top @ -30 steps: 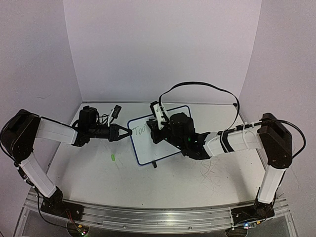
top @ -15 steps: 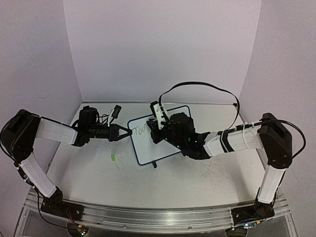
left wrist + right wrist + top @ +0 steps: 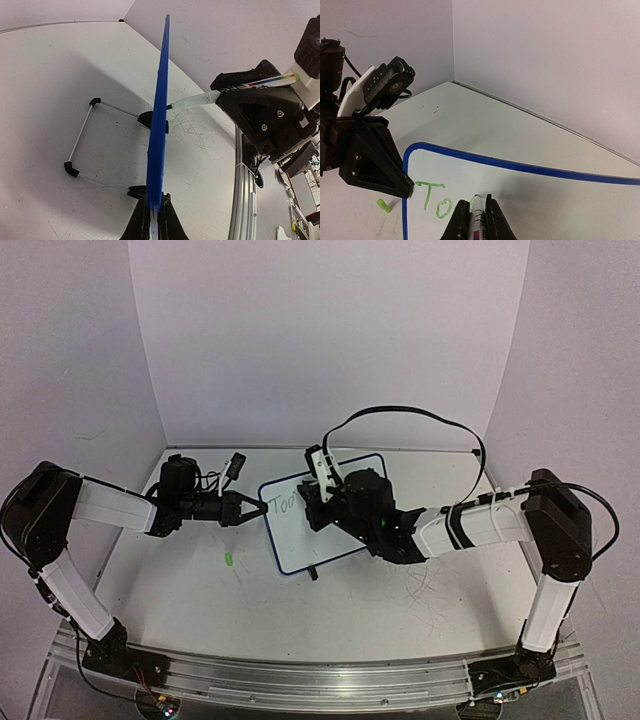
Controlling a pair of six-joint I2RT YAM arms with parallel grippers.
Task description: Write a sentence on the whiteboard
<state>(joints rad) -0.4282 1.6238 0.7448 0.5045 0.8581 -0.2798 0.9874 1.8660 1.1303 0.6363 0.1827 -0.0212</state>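
The whiteboard stands tilted at mid-table; in the left wrist view it shows only its blue edge. My left gripper is shut on the board's left edge. My right gripper is shut on a white marker, whose tip touches the board face. Of the sentence, only the green letters "Too" show, just left of the marker tip. The right arm hides much of the board from above.
A small green cap lies on the table left of the board. The board's wire stand juts out behind it. A black cable loops above the right arm. Walls close three sides; a metal rail runs along the near edge.
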